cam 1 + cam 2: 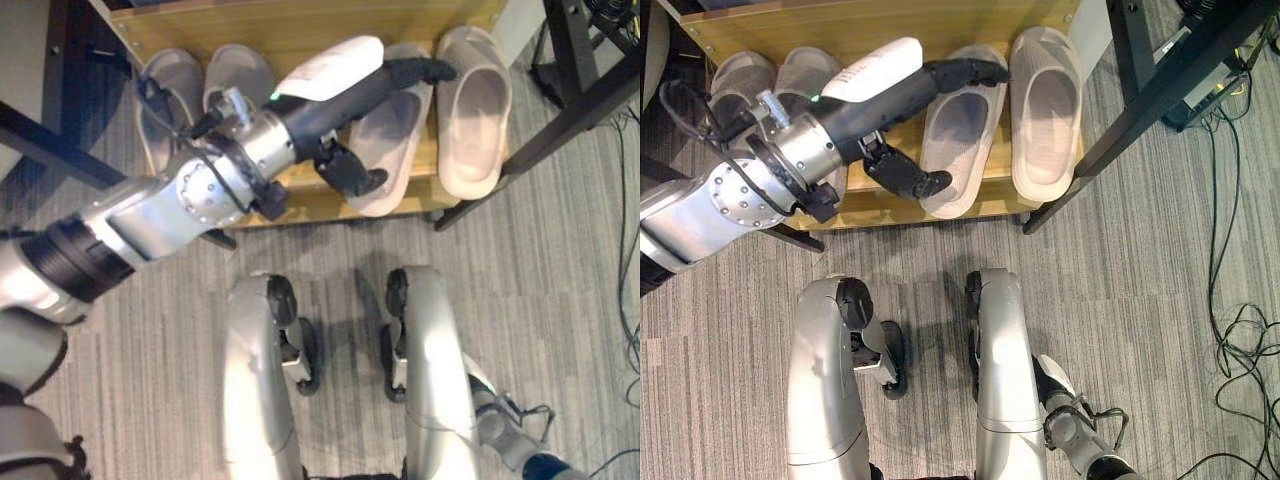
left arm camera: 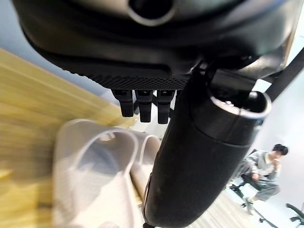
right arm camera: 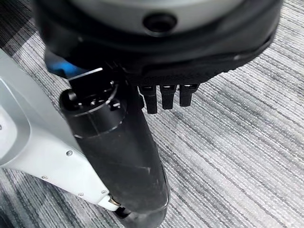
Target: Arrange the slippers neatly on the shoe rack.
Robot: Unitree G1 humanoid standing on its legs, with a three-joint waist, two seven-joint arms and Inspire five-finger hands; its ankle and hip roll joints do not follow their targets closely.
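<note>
Reaching in from the lower left of the left eye view, the left hand (image 1: 345,95) is stretched over the wooden shoe rack (image 1: 300,30). Its fingers (image 1: 425,70) are straight and lie across the toe end of the inner beige slipper (image 1: 392,140), while the thumb hangs curled below, over the rack's front edge; nothing is clasped. The outer beige slipper (image 1: 474,110) lies just beside the inner one, both on the shelf with their heels overhanging the front edge. Two grey slippers (image 1: 205,85) sit side by side at the shelf's left end, partly hidden by the forearm. A black table leg (image 1: 570,110) slants past the rack's right side, over grey carpet (image 1: 560,300).

Right eye view: same arrangement. The right hand (image 1: 1080,430) shows low at the bottom edge, over the carpet; whether its fingers are extended or curled cannot be told here.

Left wrist view: the hand's short row of fingers points out straight above the two beige slippers, which lie side by side on the wood. A seated person (image 2: 263,171) appears in the background.

Right wrist view: the right hand's fingers (image 3: 164,97) extend straight over striped carpet, holding nothing.
</note>
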